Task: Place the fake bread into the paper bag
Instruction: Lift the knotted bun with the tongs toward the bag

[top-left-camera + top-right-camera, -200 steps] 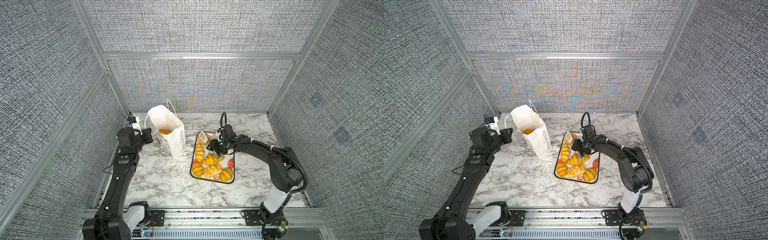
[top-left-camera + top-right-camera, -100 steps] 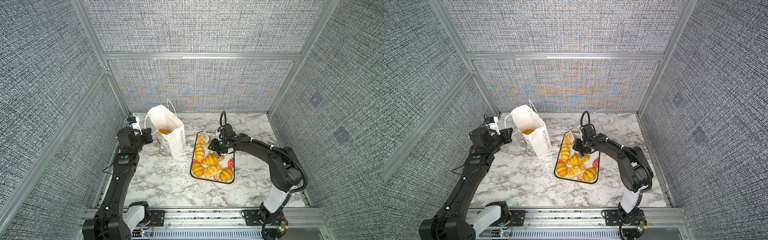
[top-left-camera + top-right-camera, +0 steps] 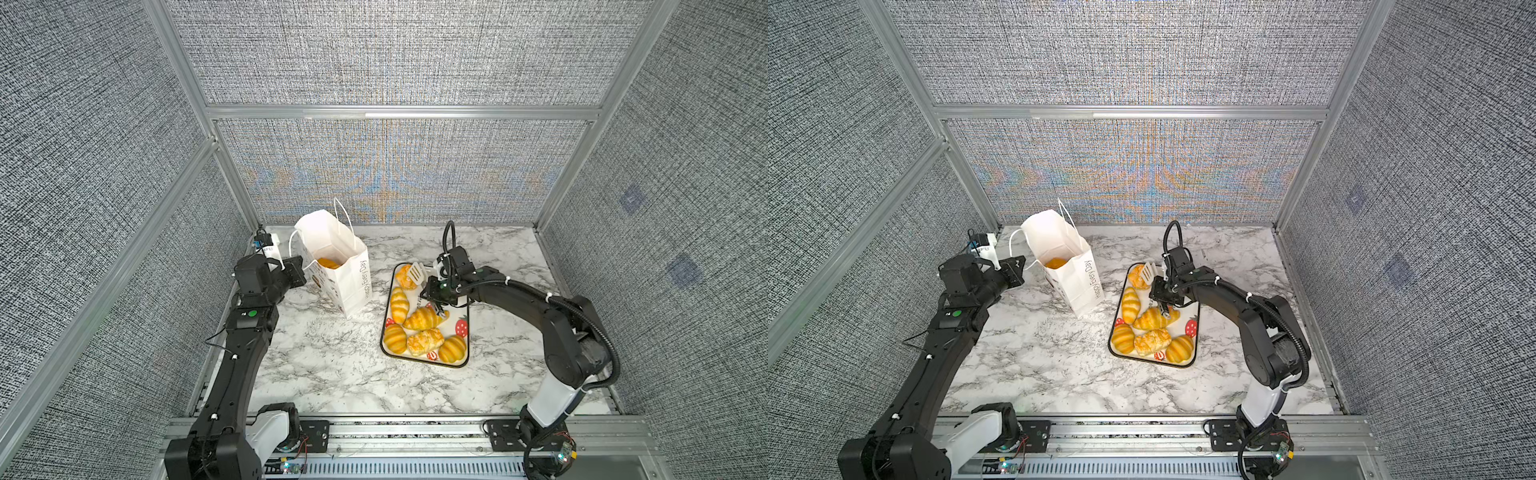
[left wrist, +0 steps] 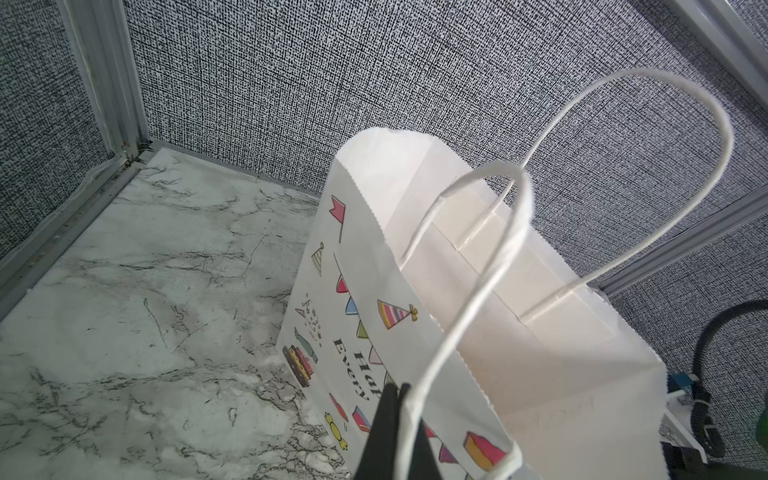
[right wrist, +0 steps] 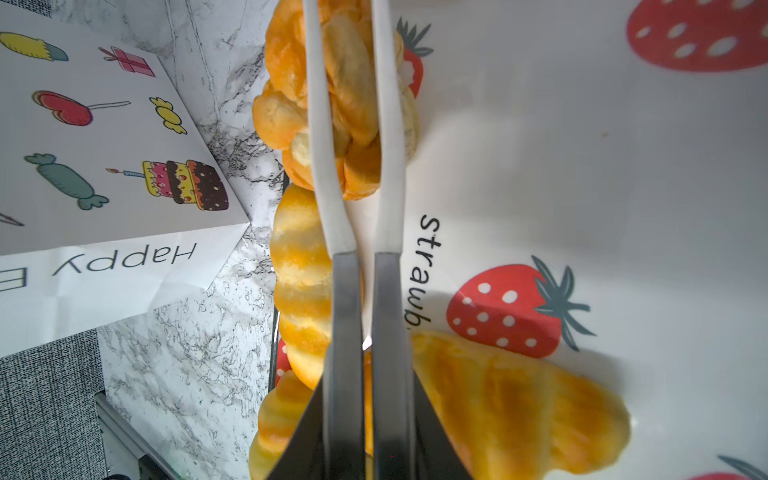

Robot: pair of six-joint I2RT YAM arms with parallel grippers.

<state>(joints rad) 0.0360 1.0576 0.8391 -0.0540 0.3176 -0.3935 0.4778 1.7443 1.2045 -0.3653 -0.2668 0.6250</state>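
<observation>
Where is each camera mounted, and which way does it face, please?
Both top views: high at the front, looking down on the table, paper bag and tray; the lower edge cuts off part of the left arm.
Left wrist: beside the bag, facing its open top; the left gripper pinches a cord handle.
Right wrist: over the tray, facing along the tongs to the fake bread; the right gripper clamps them.
Shared: both wrist views show the bag's lettering.

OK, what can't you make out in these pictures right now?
Top views: the walls of the paper bag hide its contents beyond one orange piece.
Left wrist view: the lower edge cuts off most of the left gripper beside the cord handle.
Right wrist view: the top edge cuts off the tips of the tongs, so their hold on the braided pastry is unclear.
Top views: that contact is too small to judge.
</observation>
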